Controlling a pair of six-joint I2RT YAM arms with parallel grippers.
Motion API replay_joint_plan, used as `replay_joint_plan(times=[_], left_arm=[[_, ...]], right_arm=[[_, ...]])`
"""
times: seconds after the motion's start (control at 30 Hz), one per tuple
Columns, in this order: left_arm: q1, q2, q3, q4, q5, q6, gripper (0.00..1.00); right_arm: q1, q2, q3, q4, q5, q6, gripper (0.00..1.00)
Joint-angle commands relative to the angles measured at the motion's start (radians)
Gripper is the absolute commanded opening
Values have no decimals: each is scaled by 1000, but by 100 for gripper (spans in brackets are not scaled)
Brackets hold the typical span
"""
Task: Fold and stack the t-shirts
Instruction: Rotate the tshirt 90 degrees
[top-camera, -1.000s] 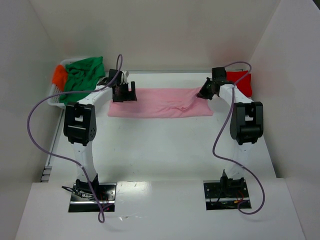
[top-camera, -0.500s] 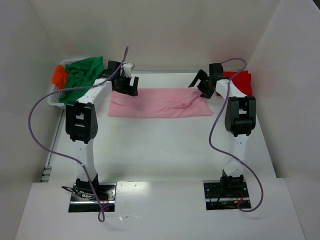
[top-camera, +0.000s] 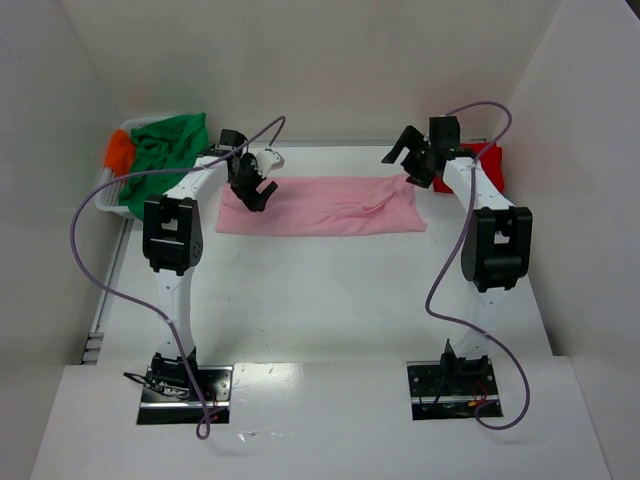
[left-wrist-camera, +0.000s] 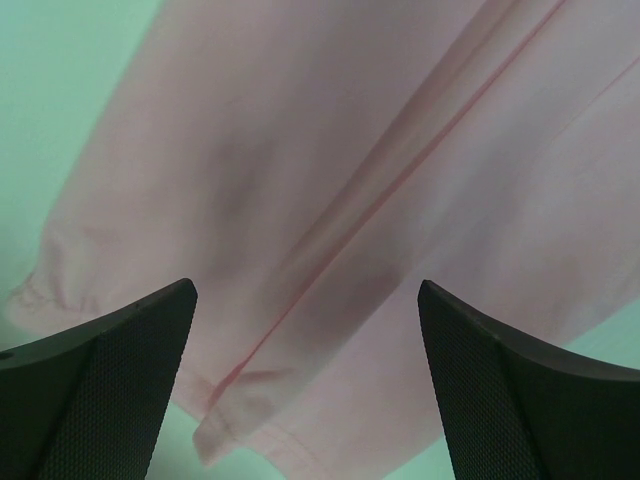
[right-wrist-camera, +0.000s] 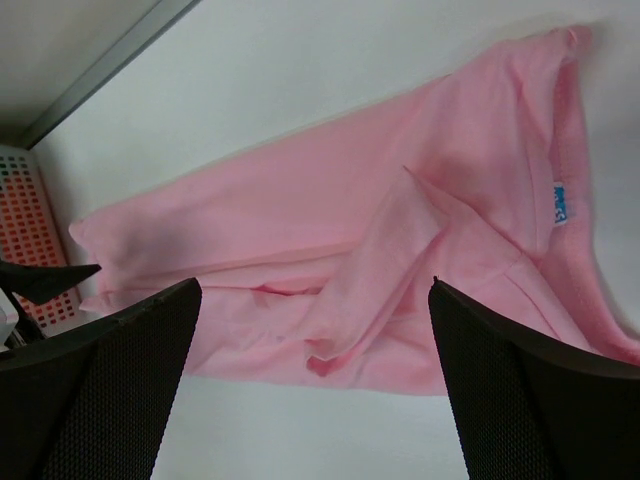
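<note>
A light pink t-shirt (top-camera: 320, 205) lies folded into a long strip across the far part of the table, with a rumpled fold toward its right end (right-wrist-camera: 380, 260). My left gripper (top-camera: 256, 186) hovers open over the strip's left end (left-wrist-camera: 330, 180), nothing between its fingers (left-wrist-camera: 105, 390). My right gripper (top-camera: 405, 160) stands open above the strip's right end, clear of the cloth. The left gripper (left-wrist-camera: 308, 385) and right gripper (right-wrist-camera: 315, 375) both look down on the pink cloth. A green t-shirt (top-camera: 165, 150) and an orange one (top-camera: 118, 150) lie at the far left, a red one (top-camera: 488, 162) at the far right.
A white basket (top-camera: 108, 200) at the far left holds the green and orange shirts; its mesh wall (right-wrist-camera: 30, 220) shows in the right wrist view. White walls close the table on three sides. Purple cables loop beside both arms.
My right gripper has opened, let go of the pink shirt's right end and lifted off it. The left gripper has turned and shifted slightly over the left end, staying open.
</note>
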Motion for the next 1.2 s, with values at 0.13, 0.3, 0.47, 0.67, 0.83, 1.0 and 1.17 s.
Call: replay_joint_plan(times=[0.13, 0.3, 0.47, 0.67, 0.83, 1.0, 1.17], left_arm=[[1, 25, -23, 15, -70, 119, 99], [-62, 25, -69, 24, -127, 119, 99], [-175, 13, -144, 4, -225, 74, 99], [-260, -54, -273, -35, -245, -47, 99], [-335, -137, -250, -216, -212, -209, 99], [-433, -147, -366, -274, -84, -376, 99], [-488, -192, -467, -248, 20, -476, 99]], right_arm=[[-15, -94, -35, -45, -10, -22, 100], [-15, -114, -53, -64, -10, -22, 100], [-43, -134, -53, -64, -19, -31, 100], [-81, -180, -87, -44, -28, -63, 100], [-81, -217, -134, -33, -37, -74, 100], [-81, -235, -231, 4, -47, -83, 100], [-57, -235, -276, 24, -38, -96, 100]])
